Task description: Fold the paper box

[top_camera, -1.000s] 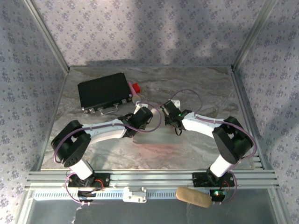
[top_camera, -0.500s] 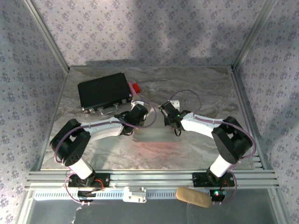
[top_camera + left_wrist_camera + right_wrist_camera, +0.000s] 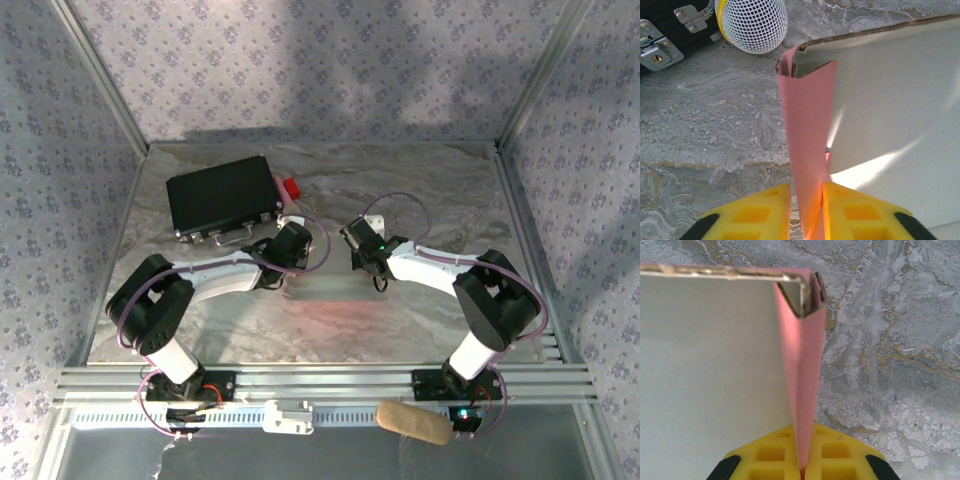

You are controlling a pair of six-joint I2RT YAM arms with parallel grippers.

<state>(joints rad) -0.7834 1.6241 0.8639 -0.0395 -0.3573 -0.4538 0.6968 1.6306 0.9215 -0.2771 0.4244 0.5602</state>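
With my left gripper (image 3: 807, 195) closing on the paper box (image 3: 890, 100) flap nearer the black case (image 3: 222, 197) and my right gripper (image 3: 802, 442) pinching the flap farther from it, I need even, level pulls.

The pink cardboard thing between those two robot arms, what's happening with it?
Two robot arms are folding a thin pink cardboard paper box on the marbled grey table. The left arm is closing its yellow jaws on a pink flap at one end; the right arm pinches the flap at the other end. The pale inner panel stretches between them, so the box is only partly formed.
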